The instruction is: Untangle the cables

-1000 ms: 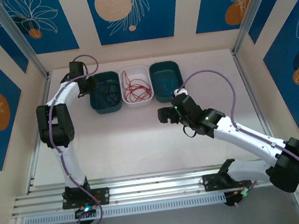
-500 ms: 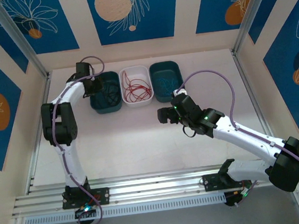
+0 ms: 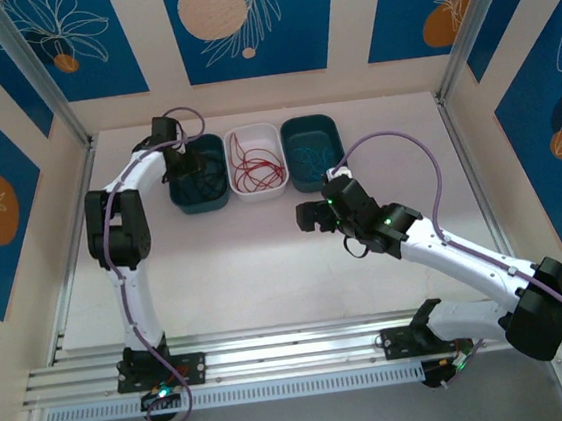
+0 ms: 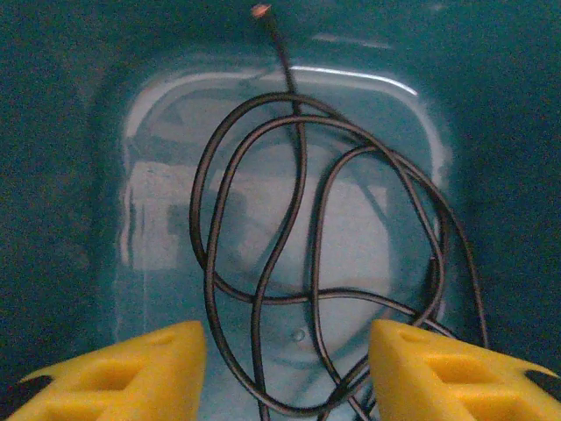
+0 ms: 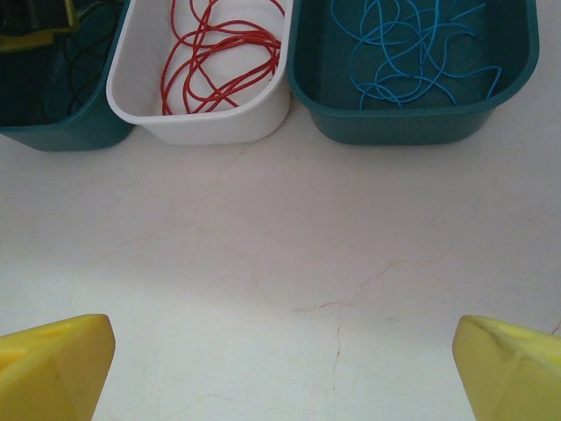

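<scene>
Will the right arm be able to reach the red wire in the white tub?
Probably yes. The right gripper is open and faces the white tub; just bare table lies between them, and nothing covers the red wire.

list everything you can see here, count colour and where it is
bins: three in a row at the far side of the table; teal, white, teal from left to right
black cable: loose loops, strand count unclear, black, in the left teal bin
red cable: loose loops, strand count unclear, red, in the white middle bin
blue cable: tangled loops, strand count unclear, blue, in the right teal bin
table: one, off-white with fine cracks, bare in front of the bins
left gripper: one, yellow fingers, open, above the black cable in the left bin
right gripper: one, yellow fingers, open, over bare table in front of the bins
</scene>
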### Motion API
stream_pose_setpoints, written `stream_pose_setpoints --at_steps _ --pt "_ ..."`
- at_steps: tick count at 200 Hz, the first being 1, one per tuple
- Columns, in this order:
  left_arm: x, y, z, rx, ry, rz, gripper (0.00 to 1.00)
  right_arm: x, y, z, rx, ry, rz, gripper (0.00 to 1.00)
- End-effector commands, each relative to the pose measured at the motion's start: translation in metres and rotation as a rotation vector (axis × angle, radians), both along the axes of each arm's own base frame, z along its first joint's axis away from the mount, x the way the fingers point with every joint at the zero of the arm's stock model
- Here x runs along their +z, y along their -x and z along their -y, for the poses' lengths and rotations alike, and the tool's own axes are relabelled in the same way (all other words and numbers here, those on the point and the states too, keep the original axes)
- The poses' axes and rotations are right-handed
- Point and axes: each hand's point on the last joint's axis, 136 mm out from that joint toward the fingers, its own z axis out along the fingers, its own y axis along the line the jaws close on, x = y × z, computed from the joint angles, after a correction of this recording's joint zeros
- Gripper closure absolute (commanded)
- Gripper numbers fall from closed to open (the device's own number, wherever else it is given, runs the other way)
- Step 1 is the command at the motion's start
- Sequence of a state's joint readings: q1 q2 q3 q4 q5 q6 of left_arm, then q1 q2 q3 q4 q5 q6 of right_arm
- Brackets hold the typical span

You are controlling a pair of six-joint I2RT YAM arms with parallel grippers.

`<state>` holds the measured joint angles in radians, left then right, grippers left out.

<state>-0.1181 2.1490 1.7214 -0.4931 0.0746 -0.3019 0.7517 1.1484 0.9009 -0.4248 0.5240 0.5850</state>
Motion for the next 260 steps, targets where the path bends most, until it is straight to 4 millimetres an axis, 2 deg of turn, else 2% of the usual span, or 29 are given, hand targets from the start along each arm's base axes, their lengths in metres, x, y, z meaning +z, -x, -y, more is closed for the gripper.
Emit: stream_pose_setpoints --at_steps 1,52,75,101,131,152,179,214,236,260 --pt "0.075 -0.001 0.001 -0.015 -0.026 0.145 0.32 0.009 -0.002 0.005 -0.012 -0.005 0.033 0.01" --pt "0.142 0.025 -0.013 0.01 -0.076 0.283 0.0 0.028 -0.006 0.018 -0.05 0.02 0.096 0.01" --pt "0.167 0.048 -0.019 0.022 -0.078 0.358 0.0 0.04 -0.011 0.038 -0.125 0.064 0.139 0.01" --pt "0.18 0.087 -0.031 0.062 -0.087 0.446 0.0 0.042 -0.019 0.066 -0.228 0.111 0.149 0.01" --pt "0.175 0.14 -0.045 0.097 -0.11 0.547 0.0 0.032 -0.029 0.104 -0.356 0.148 0.142 0.01" --pt "0.158 0.176 -0.059 0.134 -0.142 0.59 0.0 0.025 -0.036 0.125 -0.394 0.175 0.17 0.01" --pt "0.132 0.21 -0.07 0.158 -0.167 0.646 0.0 0.022 -0.046 0.142 -0.39 0.219 0.27 0.01" --pt "0.104 0.234 -0.084 0.169 -0.255 0.698 0.0 0.008 -0.05 0.153 -0.348 0.247 0.384 0.01" --pt "0.092 0.237 -0.089 0.154 -0.321 0.718 0.0 -0.006 -0.048 0.164 -0.343 0.243 0.402 0.01" --pt "0.084 0.234 -0.086 0.103 -0.36 0.751 0.0 -0.019 -0.045 0.182 -0.377 0.195 0.376 0.01"
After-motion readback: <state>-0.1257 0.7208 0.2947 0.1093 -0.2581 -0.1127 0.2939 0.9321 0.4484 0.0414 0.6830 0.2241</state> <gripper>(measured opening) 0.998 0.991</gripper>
